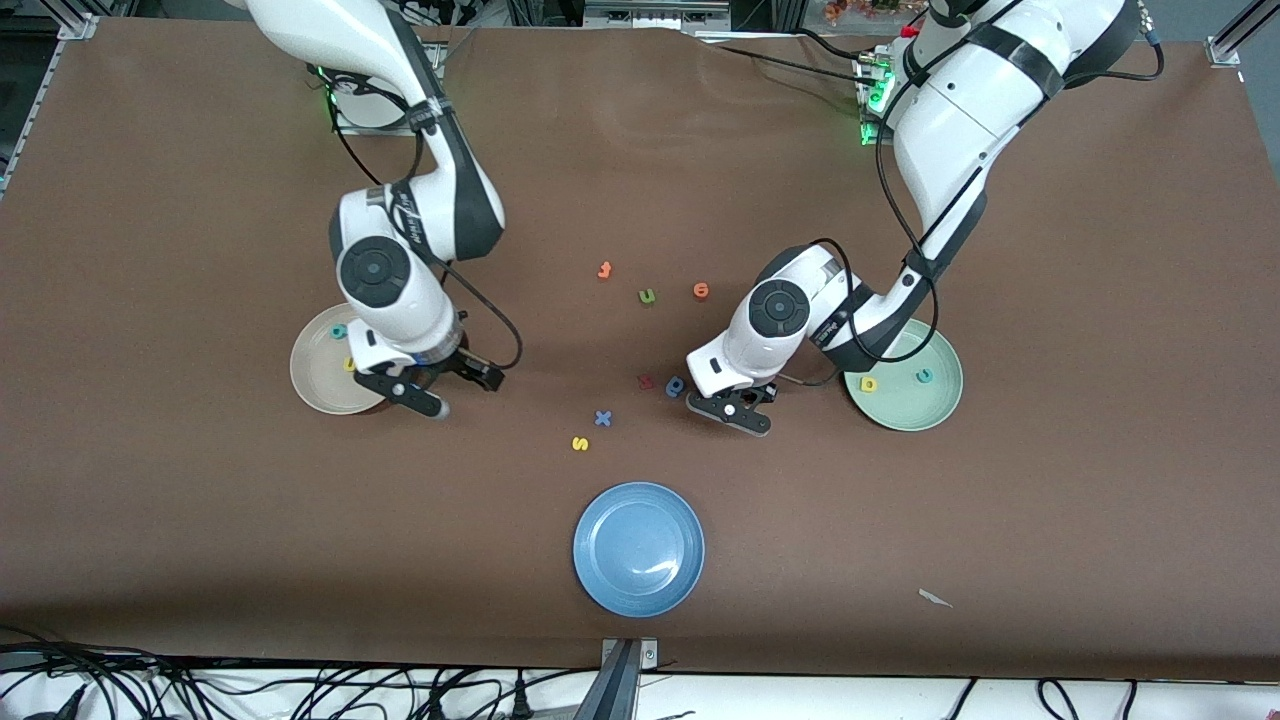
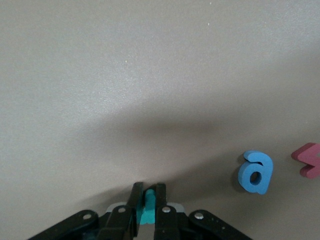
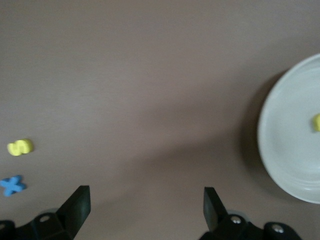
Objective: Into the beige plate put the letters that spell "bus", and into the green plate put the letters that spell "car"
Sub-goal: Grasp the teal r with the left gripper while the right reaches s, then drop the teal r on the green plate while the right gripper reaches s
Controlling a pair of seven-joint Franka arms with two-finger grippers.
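Note:
My left gripper [image 1: 738, 408] [image 2: 146, 188] is shut on the thin teal "r" [image 2: 148, 201], low over the brown table beside a blue round letter [image 1: 675, 386] [image 2: 256, 171]. The green plate [image 1: 905, 408] holds the yellow "a" [image 1: 868, 383] and teal "c" [image 1: 924, 376]. My right gripper [image 1: 463, 392] [image 3: 145, 197] hangs open and empty beside the beige plate [image 1: 315, 385] [image 3: 285, 145]. In that plate lie the teal "b" [image 1: 339, 331] and yellow "u" [image 1: 349, 364] [image 3: 317, 122]. The yellow "s" [image 1: 580, 443] [image 3: 20, 147] lies on the table between the arms.
A blue "x" [image 1: 602, 418] [image 3: 12, 185] lies next to the "s", and a red letter [image 1: 645, 381] [image 2: 309, 160] beside the blue round one. Farther from the camera lie an orange "t" [image 1: 604, 270], an olive "u" [image 1: 647, 296] and an orange "e" [image 1: 701, 290]. A blue plate [image 1: 638, 548] sits nearest the camera.

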